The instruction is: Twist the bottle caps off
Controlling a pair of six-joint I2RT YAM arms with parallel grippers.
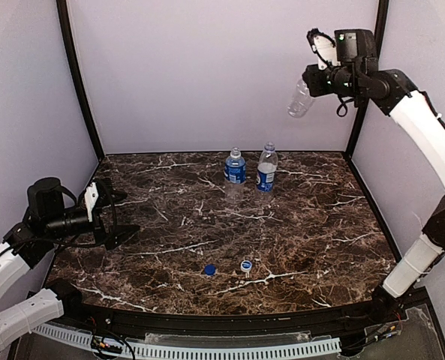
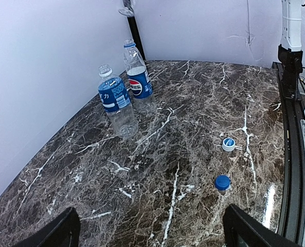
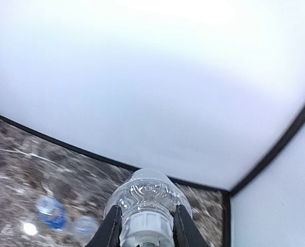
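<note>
**Surface:** dark brown marble-patterned tabletop (image 1: 169,225), glossy and white-veined. It is bounded by pale matte walls (image 1: 207,67) with black frame posts (image 1: 76,75) at the back corners. Open room lies across the middle and on both flanks.

**Item 1:** two clear ribbed plastic bottles with blue labels, one (image 1: 236,168) just beside the other (image 1: 266,168). Both stand upright near the back wall, at centre.

**Item 2:** small blue round screw cap (image 1: 209,269), flat on the marble near the front edge. A round cap with white rim and blue centre (image 1: 246,265) lies near it on the right, not touching.

**Item 3:** plain unlabelled clear plastic bottle (image 1: 300,99), held in the air high at the right rear post. It is tilted, with its base pointing away from the wrist. The right gripper (image 1: 311,81) is clamped on its neck. Whether a cap sits there cannot be told.

**Item 4:** left gripper (image 1: 115,212), well above the table's left edge. Its black fingers (image 2: 59,231) are spread wide and hold nothing.
</note>
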